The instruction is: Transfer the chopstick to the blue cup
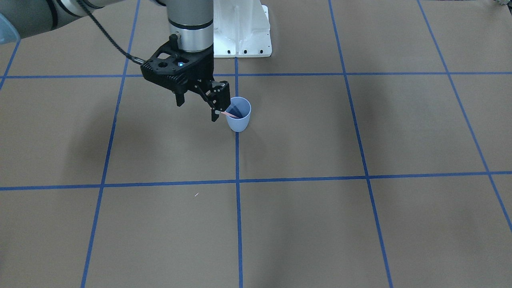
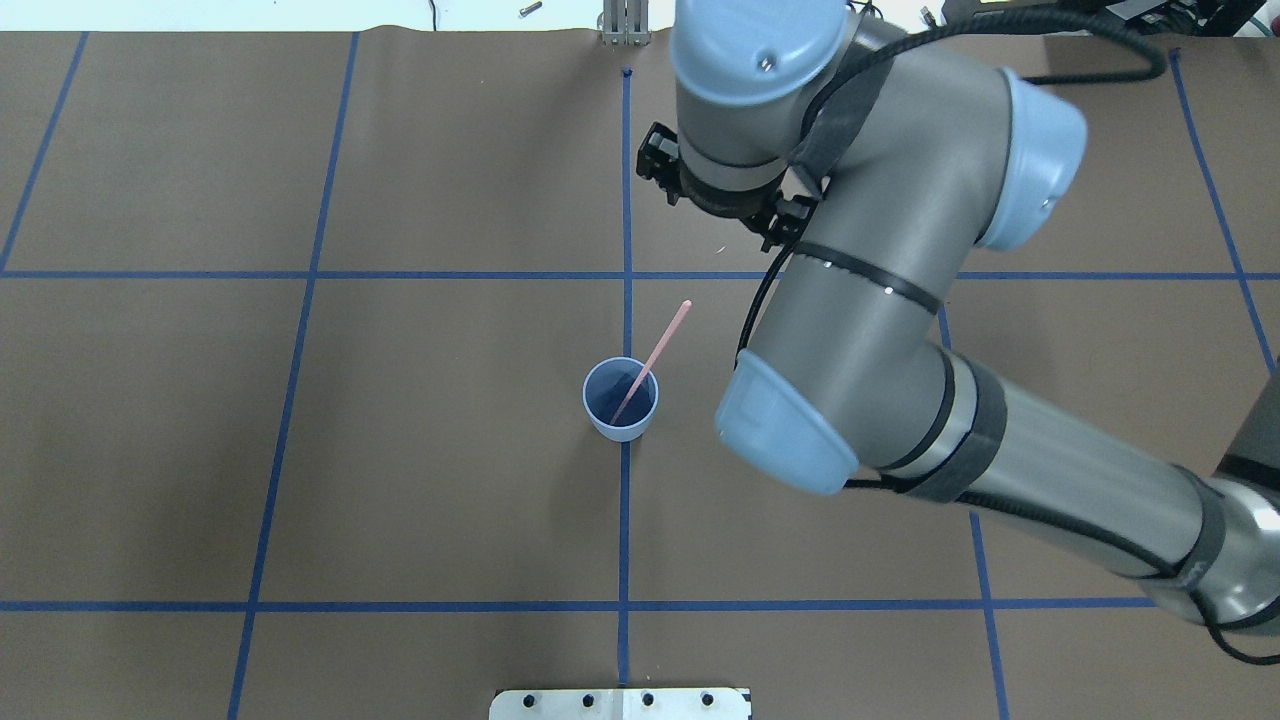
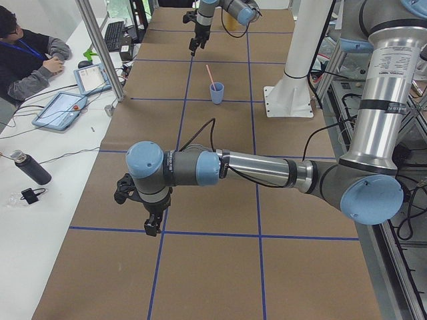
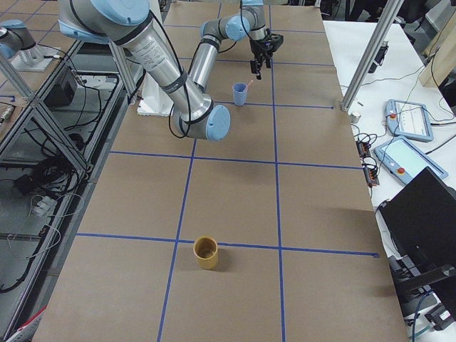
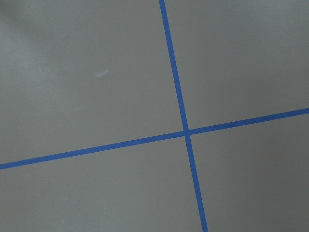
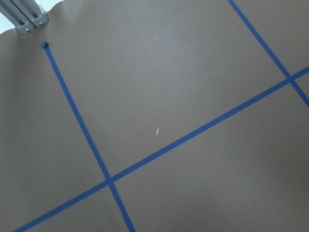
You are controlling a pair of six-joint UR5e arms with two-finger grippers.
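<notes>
Pale pink chopstick (image 2: 655, 352) leans in the blue cup (image 2: 620, 435), its top end out past the rim, just beside one finger of the right gripper (image 1: 198, 109), whose jaws are spread wide. The cup stands on a blue tape line (image 2: 624, 520), well apart from the table's edges. The left gripper (image 3: 152, 229) is spread wide too.

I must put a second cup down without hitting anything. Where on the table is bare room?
Bare: all squares on the robot's left of the blue cup, down to the white base plate. Crowded: beyond the cup, where the chopstick leans toward the open right gripper, and under the right arm.
</notes>
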